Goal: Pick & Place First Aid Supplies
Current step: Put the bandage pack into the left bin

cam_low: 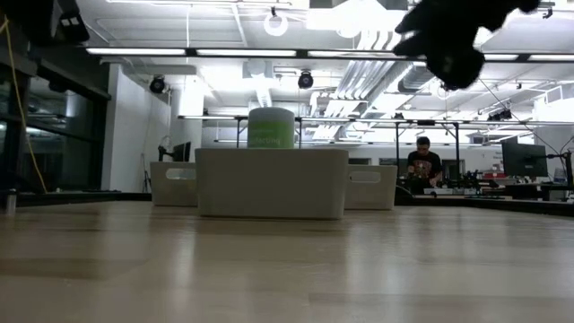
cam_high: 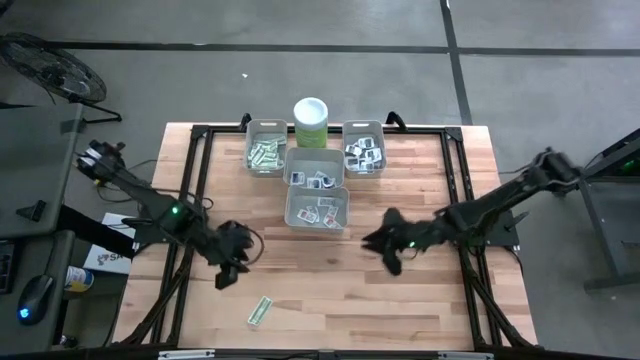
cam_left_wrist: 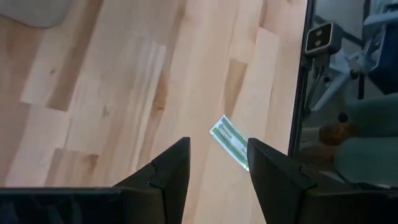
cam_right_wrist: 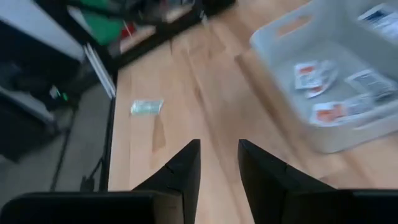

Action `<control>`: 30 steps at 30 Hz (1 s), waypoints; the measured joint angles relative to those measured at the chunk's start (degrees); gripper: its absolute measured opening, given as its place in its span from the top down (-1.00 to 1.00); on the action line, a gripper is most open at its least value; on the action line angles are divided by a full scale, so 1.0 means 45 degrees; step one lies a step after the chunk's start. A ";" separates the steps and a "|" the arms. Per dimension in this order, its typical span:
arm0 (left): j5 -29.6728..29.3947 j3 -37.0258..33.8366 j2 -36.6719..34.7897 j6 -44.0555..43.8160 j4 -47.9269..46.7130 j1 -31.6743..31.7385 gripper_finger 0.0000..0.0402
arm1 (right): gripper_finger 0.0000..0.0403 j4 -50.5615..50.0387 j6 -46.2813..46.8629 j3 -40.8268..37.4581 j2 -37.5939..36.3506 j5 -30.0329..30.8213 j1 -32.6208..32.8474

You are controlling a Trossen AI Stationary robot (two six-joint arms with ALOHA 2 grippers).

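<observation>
Wooden table (cam_high: 330, 290) with a black frame. At its far edge stand four grey bins and a pale green canister (cam_high: 310, 122) with a white lid.

Far-left bin (cam_high: 266, 153): holds narrow pale green strip packets. Far-right bin (cam_high: 363, 153): holds small white square packets with dark print. Two middle bins (cam_high: 317, 190), one behind the other on the table's centre line: both hold more square packets, some with red or dark marks.

One green-white strip packet (cam_high: 261, 312) lies alone on the bare wood near the front edge, left of centre, well apart from the bins. It touches nothing but the table. The left wrist view shows the same packet (cam_left_wrist: 230, 141) flat on the boards close to the table's black edge rail.

Left gripper (cam_high: 232, 262): over the table's left half, between the bins and the loose packet, clear of both. Its fingers (cam_left_wrist: 171, 171) stand apart with a moderate gap; nothing between them.

Right gripper (cam_high: 385, 250): over the table's right half, in front of the nearest middle bin, raised above the wood. Its fingers (cam_right_wrist: 183, 171) stand a narrow gap apart, with nothing between them.

In the low view a person (cam_low: 423, 164) is seen far back in the room behind the table.
</observation>
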 joint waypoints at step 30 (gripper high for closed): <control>0.0709 -0.0005 0.3030 -0.0290 0.2861 -0.0417 0.21 | 0.99 -0.0646 -0.2454 -0.7952 -1.2379 -0.0646 -0.1852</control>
